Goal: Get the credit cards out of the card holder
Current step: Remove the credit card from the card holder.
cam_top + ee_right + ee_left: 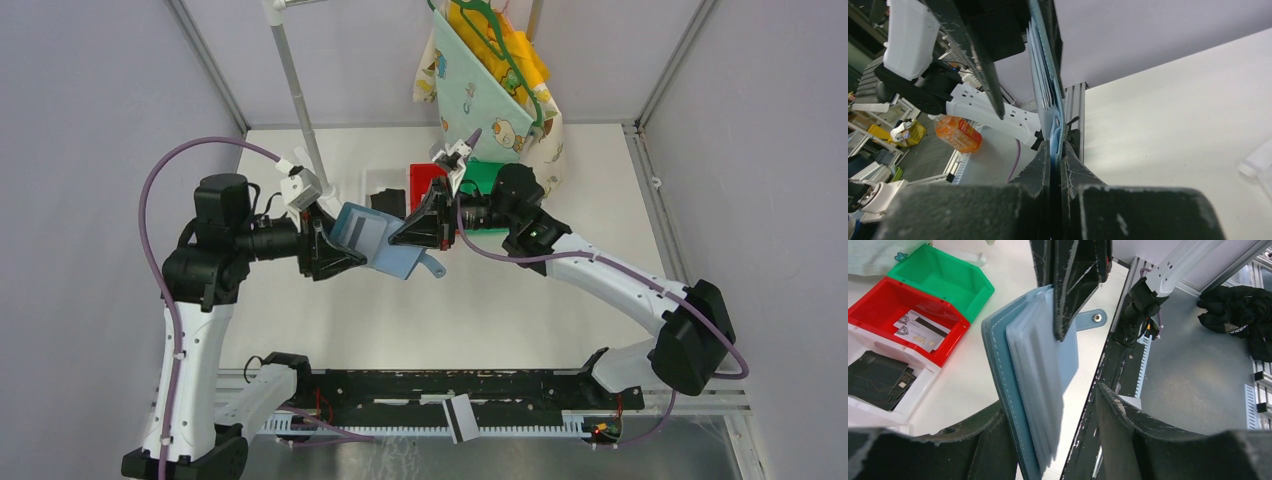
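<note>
We see the card holder (372, 243) lifted off the desk (420, 320), open and spanned between both arms. The right pincer (425, 228) is clamped on a thin blue leaf of it. In its own wrist view the fingers press together on the sheet, presumably to keep the wallet spread so the pockets face out. The left pincer (333, 250) has its jaws parted. The holder's lower end lies against one finger (973, 440) and the other stands off with a gap, so we judge it is only steadying the wallet, not gripping it. The snap tab (1093, 318) hangs free. Two credit cards (922, 331), one with a dark stripe, already lie in the red bin (878, 305) beside the green bin (948, 280). A card with a dark stripe still seems to be left in the pockets.
</note>
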